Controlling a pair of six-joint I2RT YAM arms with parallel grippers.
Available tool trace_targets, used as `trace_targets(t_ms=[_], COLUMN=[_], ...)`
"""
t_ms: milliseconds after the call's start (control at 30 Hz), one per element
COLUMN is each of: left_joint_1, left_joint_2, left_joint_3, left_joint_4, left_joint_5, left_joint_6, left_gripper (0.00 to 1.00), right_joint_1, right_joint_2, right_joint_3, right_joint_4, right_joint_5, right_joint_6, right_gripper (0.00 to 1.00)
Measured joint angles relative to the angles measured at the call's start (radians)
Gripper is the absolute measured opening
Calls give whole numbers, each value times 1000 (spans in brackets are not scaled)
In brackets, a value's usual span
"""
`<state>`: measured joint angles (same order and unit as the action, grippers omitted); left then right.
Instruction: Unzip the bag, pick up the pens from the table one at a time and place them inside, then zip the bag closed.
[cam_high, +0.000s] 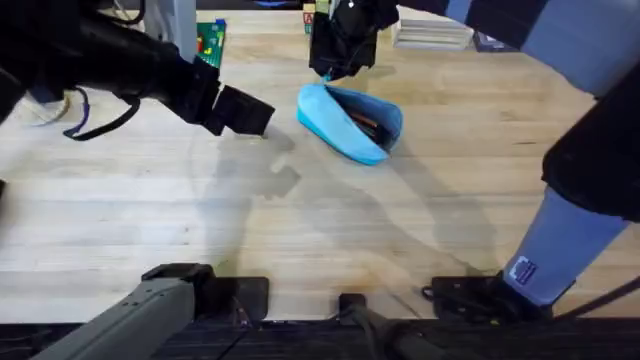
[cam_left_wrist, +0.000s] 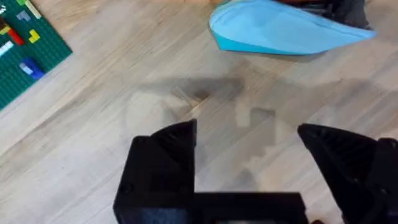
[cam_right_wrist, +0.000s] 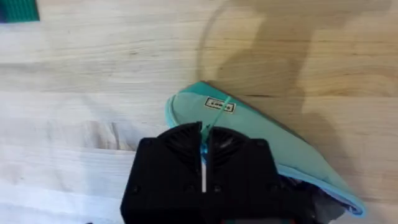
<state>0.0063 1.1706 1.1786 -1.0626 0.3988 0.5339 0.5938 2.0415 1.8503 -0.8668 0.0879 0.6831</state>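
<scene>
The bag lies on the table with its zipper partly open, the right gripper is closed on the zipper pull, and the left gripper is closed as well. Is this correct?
Not fully. The left gripper is open, its fingers spread over bare table, as the left wrist view shows. The rest holds: the bag lies partly open, and the right gripper is closed on the zipper pull.

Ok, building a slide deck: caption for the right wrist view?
Right tool pinched shut on the teal zipper pull of the sky-blue bag on the wooden table.
</scene>
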Motion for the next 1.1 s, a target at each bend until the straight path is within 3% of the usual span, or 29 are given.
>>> trace_targets(t_ms=[400, 633, 1100], left_joint_1=[0, 0, 0], left_joint_2=[9, 99, 145], left_joint_3=[0, 0, 0], left_joint_4=[0, 19, 106], left_joint_5=[0, 3, 71], left_joint_6=[50, 65, 122], left_gripper=[995, 995, 995], right_joint_1=[0, 0, 1], right_joint_2=[0, 0, 0], right_joint_3=[25, 28, 29], right_joint_4=[-5, -9, -9], right_joint_5=[2, 2, 2], right_joint_6=[-8, -11, -18], right_gripper=[32, 32, 32])
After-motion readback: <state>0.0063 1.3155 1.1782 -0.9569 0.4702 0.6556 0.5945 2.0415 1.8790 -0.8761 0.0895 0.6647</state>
